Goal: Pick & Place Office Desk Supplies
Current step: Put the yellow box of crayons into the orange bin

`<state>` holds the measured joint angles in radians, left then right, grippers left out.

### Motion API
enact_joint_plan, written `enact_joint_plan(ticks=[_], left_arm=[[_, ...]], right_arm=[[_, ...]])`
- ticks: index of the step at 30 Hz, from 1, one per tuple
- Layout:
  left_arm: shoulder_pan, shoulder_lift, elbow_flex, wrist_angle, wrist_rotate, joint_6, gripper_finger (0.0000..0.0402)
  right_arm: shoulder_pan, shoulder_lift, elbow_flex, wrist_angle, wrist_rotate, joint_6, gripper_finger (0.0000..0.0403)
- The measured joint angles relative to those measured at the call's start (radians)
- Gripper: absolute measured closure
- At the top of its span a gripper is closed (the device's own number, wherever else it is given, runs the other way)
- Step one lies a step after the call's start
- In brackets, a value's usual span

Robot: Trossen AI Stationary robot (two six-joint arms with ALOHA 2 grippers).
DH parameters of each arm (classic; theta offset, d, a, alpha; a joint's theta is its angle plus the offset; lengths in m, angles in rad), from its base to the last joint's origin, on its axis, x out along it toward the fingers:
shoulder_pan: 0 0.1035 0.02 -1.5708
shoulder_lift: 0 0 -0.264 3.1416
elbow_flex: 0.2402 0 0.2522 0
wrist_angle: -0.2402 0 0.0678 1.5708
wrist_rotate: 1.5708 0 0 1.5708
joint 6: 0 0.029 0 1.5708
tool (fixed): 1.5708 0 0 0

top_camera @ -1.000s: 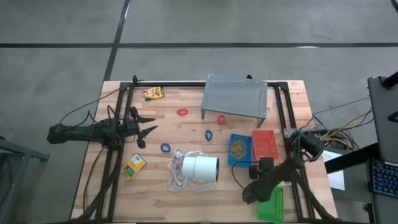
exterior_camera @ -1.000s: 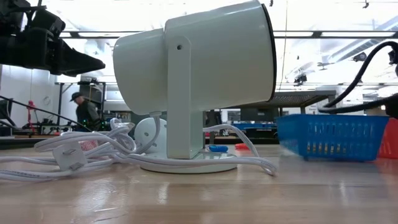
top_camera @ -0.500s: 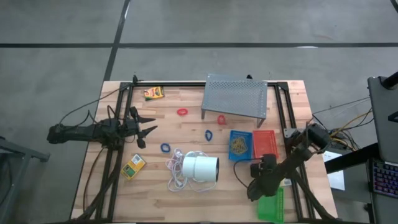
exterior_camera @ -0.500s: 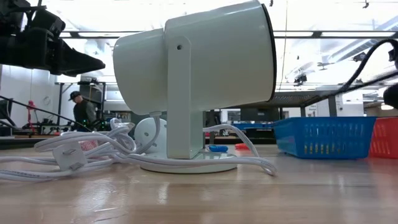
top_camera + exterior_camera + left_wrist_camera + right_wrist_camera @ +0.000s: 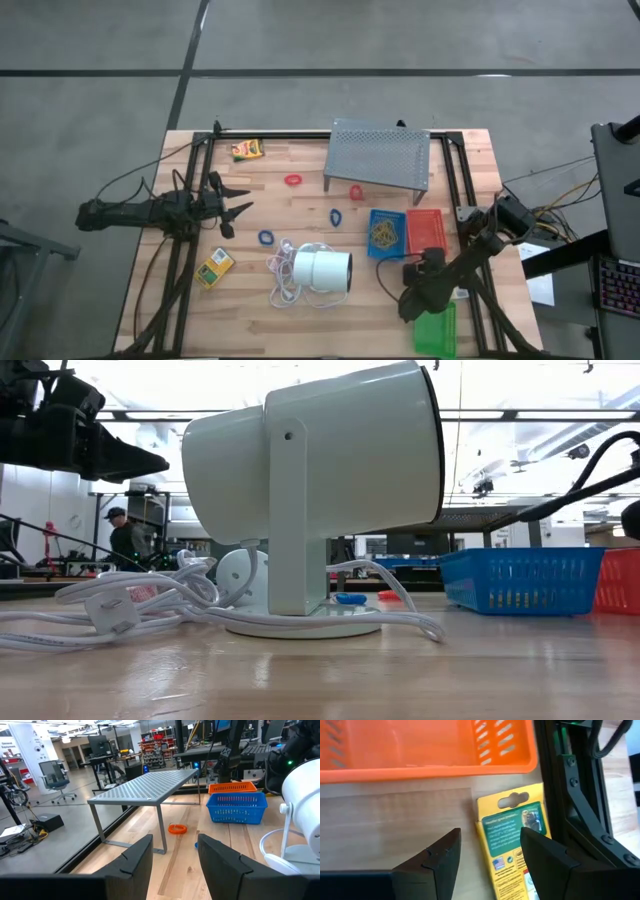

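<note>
Tan rubber bands (image 5: 382, 236) sit in blue plastic tray (image 5: 386, 219); red plastic tray (image 5: 425, 231) looks empty. Red/blue loops, three yellow printed boxes (image 5: 215, 267) lie loose on bench (image 5: 260, 300). Right pincer (image 5: 412, 300), fingers apart, empty, over a yellow carded pack (image 5: 515, 845). Left pincer (image 5: 236, 203) apart, idle at bench's left. Est. mostly undone.

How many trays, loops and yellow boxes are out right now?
Trays: 3 (blue tray, red tray, green tray)
Loops: 4 (red loops, blue loops)
Yellow boxes: 3
Total: 10
</note>
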<state>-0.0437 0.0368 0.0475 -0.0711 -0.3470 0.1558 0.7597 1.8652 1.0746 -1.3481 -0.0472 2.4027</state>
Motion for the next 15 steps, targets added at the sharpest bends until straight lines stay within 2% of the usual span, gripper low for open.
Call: enact_joint_plan(ticks=[15], left_arm=[[0.000,0.000,0.000,0.000,0.000,0.000,0.0242]], right_arm=[[0.002,0.000,-0.080,0.081,-0.030,0.007,0.0211]])
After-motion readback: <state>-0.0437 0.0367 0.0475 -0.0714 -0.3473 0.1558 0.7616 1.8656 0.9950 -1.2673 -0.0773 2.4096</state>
